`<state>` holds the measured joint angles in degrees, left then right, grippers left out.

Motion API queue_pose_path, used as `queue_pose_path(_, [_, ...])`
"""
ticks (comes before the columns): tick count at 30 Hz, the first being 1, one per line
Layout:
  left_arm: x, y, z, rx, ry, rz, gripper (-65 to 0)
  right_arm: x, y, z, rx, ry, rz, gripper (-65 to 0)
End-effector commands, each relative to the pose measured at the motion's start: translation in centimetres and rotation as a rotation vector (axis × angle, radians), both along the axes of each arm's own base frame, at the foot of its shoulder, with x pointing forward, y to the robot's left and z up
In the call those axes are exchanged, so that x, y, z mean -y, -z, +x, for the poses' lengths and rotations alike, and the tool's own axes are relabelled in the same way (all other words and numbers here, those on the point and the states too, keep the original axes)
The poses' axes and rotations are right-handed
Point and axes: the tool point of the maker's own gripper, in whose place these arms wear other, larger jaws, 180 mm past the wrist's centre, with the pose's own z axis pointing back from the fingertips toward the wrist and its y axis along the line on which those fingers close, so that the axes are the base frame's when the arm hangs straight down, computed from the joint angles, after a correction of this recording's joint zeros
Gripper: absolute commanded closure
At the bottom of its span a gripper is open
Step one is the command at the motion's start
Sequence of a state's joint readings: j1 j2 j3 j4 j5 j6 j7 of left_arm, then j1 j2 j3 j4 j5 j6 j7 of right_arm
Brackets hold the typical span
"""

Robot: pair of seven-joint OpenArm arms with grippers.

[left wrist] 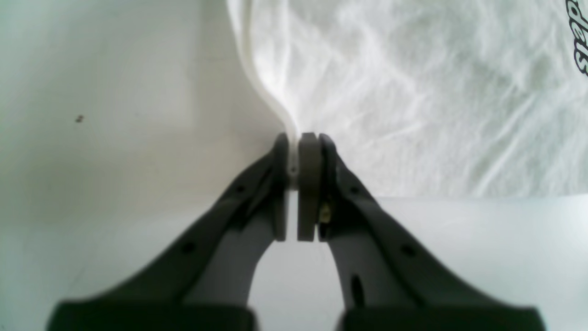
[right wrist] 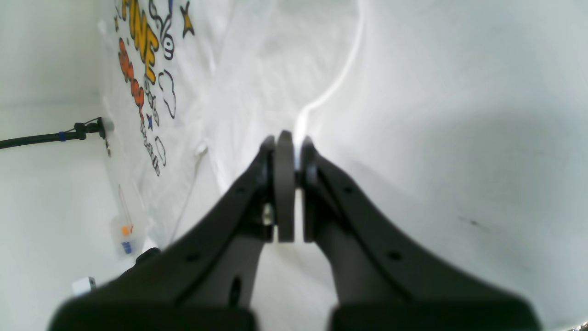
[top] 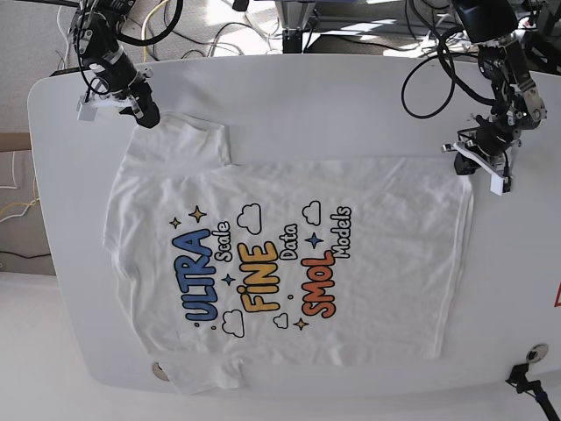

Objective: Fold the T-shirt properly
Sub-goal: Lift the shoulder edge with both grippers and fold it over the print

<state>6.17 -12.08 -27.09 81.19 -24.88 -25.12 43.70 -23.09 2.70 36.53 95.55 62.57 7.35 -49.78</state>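
Currently, both arms pinch the T-shirt [top: 289, 263], which lies print-up on the bench [top: 351, 96]. Left gripper [left wrist: 294, 158]: jaws clenched on a white hem edge, cloth fanning beyond them. Right gripper [right wrist: 294, 158]: jaws clenched on a similar edge. Judged step: the first fold, just gripped. Next, both edges would need lifting together and carrying across the print.
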Motion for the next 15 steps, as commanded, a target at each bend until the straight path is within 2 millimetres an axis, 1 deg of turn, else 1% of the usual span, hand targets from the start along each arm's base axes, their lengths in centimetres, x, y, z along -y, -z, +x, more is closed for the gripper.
queue_pose_path(1, [-0.5, -1.0, 0.7, 0.032, 0.0, 0.013, 0.0, 0.3, -0.9, 0.4, 0.031, -0.004, -0.011, 0.0])
queue_pose_path(5, [-0.6, -1.1, 0.7, 0.035, 0.0, 0.016, 0.0, 0.0, -1.4, 0.6, 0.067, -0.035, -0.027, 0.0])
queue_pose_path(7, [-0.5, -1.9, 0.9, 0.052, 0.008, 0.03, 0.0, 0.0, -2.2, 0.8, 0.091, -0.049, -0.049, 0.0])
queue_pose_path(8, [-0.5, -2.4, 0.8, 0.061, 0.014, 0.041, 0.0, 0.0, -2.4, 0.5, 0.09, -0.052, -0.054, 0.0])
queue_pose_path(10, [-0.3, -2.7, -0.6, 0.057, 0.033, 0.067, 0.0, -0.2, -3.0, 0.0, 0.095, -0.06, -0.069, 0.0])
queue_pose_path(12, [0.0, -3.4, -1.4, 0.067, 0.052, 0.092, 0.0, -0.2, -3.5, -0.5, 0.095, -0.066, -0.079, 0.0])
queue_pose_path(15, [0.3, -3.3, -3.4, 0.045, 0.075, 0.113, 0.0, -0.4, -3.9, -1.7, 0.082, -0.079, -0.099, 0.0])
